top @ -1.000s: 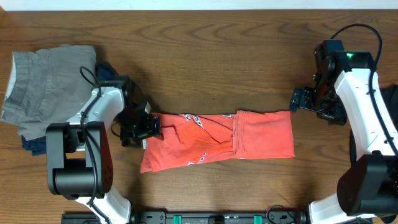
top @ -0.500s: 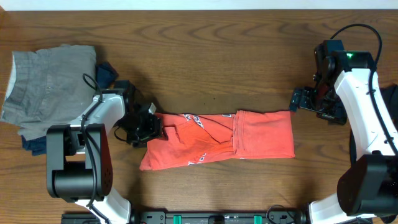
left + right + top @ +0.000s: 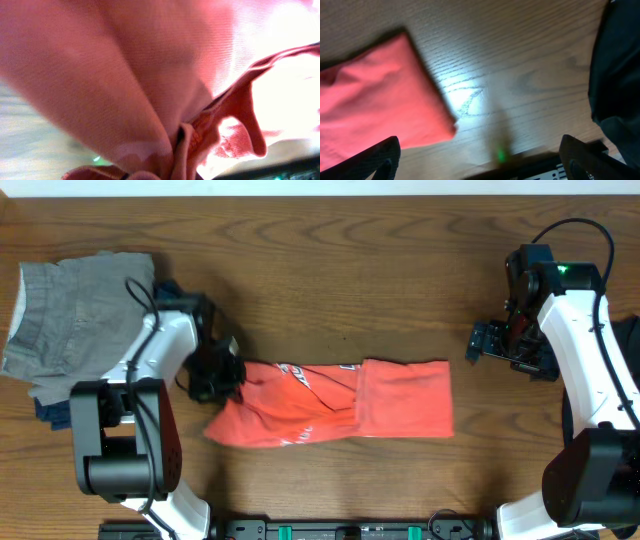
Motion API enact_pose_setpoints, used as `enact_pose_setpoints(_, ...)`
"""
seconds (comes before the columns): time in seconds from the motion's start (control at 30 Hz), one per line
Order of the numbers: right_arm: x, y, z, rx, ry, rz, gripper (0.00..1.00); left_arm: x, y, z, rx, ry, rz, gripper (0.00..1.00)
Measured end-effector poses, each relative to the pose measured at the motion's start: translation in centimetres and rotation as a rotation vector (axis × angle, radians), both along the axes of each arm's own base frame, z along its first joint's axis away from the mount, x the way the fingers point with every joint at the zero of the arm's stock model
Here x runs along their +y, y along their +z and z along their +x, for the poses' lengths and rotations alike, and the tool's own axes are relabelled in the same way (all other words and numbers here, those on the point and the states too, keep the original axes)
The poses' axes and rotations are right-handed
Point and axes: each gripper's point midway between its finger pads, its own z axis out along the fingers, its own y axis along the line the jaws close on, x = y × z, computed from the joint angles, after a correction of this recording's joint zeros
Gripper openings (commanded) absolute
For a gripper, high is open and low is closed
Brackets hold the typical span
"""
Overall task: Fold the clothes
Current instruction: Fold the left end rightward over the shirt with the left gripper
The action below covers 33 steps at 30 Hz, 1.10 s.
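A coral-red T-shirt (image 3: 340, 405) with white print lies in a long folded strip across the middle of the table. My left gripper (image 3: 222, 375) is shut on its left end, and the cloth bunches up there. The left wrist view is filled with the red cloth (image 3: 125, 75), pinched between the jaws at the bottom of the view. My right gripper (image 3: 478, 340) stands open just right of the shirt, above bare wood. The shirt's right corner (image 3: 375, 105) lies ahead of the right gripper (image 3: 487, 165), apart from its fingers.
A pile of grey clothes (image 3: 80, 315) with a dark blue piece (image 3: 170, 295) under it sits at the far left. Dark fabric (image 3: 617, 85) shows at the right edge, and also at the table's right edge (image 3: 630, 350).
My left gripper has shut on the shirt's left end and drawn it left and away; the whole shirt slid left. The right arm has not moved.
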Motion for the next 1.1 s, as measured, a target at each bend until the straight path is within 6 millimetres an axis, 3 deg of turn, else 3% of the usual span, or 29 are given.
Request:
enact_pose_setpoints(0.2,-0.8,0.0,0.0,-0.001,-0.015,-0.017,0.99,1.4,5.0,4.3,-0.111,0.007,0.070,0.06)
enact_pose_setpoints(0.33,-1.4,0.0,0.0,-0.001,-0.026,-0.018,0.99,1.5,7.5,4.2,-0.095,0.015,0.087,0.06)
enact_pose_setpoints(0.43,-1.8,0.0,-0.1,-0.001,-0.032,-0.019,0.99,0.4,8.9,3.5,-0.066,0.002,0.077,0.06)
enact_pose_setpoints(0.63,-2.1,0.0,-0.1,-0.001,-0.043,-0.020,0.99,-4.9,9.5,3.0,-0.082,-0.109,0.038,0.06)
enact_pose_setpoints(0.87,-2.1,0.0,-0.2,0.004,-0.029,-0.019,0.99,-13.7,9.2,2.4,-0.188,-0.259,0.017,0.06)
enact_pose_setpoints(1.1,-2.1,0.0,-0.3,0.008,-0.016,-0.017,0.99,-19.9,9.3,1.7,-0.297,-0.328,-0.018,0.06)
